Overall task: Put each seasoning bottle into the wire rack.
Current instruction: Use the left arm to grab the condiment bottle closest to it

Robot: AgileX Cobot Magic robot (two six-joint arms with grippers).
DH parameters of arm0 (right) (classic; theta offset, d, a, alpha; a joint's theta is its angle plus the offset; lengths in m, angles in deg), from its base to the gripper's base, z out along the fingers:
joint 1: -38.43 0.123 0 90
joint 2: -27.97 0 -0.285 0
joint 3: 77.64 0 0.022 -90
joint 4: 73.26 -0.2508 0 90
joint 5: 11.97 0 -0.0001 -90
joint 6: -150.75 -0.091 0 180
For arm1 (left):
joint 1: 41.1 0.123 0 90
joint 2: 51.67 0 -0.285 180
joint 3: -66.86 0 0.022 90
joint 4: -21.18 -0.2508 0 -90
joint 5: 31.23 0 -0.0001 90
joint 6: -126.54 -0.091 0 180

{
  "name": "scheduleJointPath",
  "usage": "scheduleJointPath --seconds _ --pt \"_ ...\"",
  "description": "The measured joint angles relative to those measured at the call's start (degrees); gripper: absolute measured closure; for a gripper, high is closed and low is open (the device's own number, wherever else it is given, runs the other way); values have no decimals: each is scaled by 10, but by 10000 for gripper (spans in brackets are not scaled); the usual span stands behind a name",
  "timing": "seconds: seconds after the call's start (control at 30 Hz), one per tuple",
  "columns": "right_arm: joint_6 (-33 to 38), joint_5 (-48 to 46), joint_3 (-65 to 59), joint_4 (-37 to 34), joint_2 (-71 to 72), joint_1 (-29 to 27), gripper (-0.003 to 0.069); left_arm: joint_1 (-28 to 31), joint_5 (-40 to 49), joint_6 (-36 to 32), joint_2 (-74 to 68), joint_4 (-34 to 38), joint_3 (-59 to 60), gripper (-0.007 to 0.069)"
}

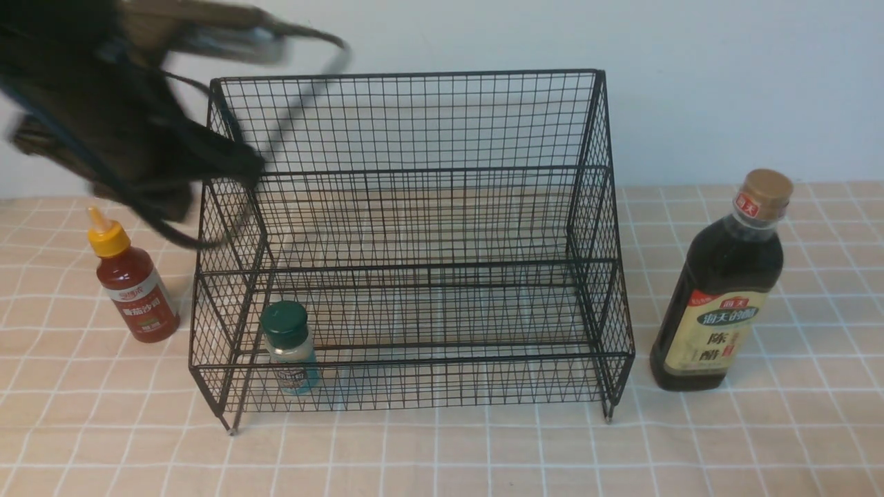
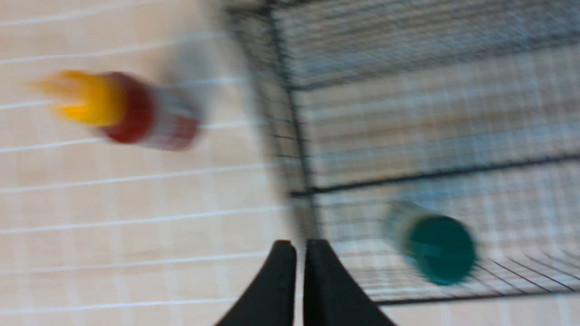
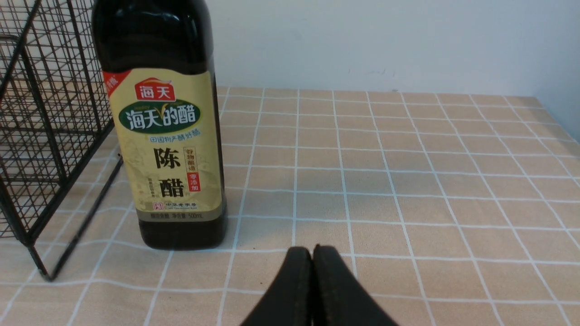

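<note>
The right gripper (image 3: 312, 256) sits low, clenched on nothing, with the vinegar bottle (image 1: 725, 290) at its eleven o'clock. The shaker (image 1: 290, 348) stands in the lower tier of the wire rack (image 1: 414, 207), at seven o'clock. The red sauce bottle (image 1: 131, 286) stands outside the rack at nine. The left gripper (image 2: 299, 253), high at ten o'clock, is clenched and empty. It probably needs to open and descend on that bottle.

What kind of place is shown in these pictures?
Probably a tabletop test setup imitating a kitchen: beige checked tablecloth, large black wire-mesh rack, tall dark vinegar bottle with cream label.
</note>
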Motion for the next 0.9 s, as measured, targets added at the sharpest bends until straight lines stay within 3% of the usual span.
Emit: scheduleJointPath --seconds 0.03,0.1,0.23,0.4,0.5,0.6,0.73,0.9 --pt "0 0 0 0 0 0 673 6 0 -1 1 0 0 626" --pt "0 0 0 0 0 0 673 89 1 -17 2 -1 0 631" --pt "0 0 0 0 0 0 673 165 3 -62 -20 9 0 627" --pt "0 0 0 0 0 0 673 184 -12 -124 -61 26 1 562" --pt "0 0 0 0 0 0 673 184 -52 -140 -81 42 1 462" --pt "0 0 0 0 0 0 673 184 -83 -147 -107 56 1 300" --pt "0 0 0 0 0 0 673 184 -114 -148 -135 59 1 151" --pt "0 0 0 0 0 0 673 184 -152 -148 -171 60 1 57"
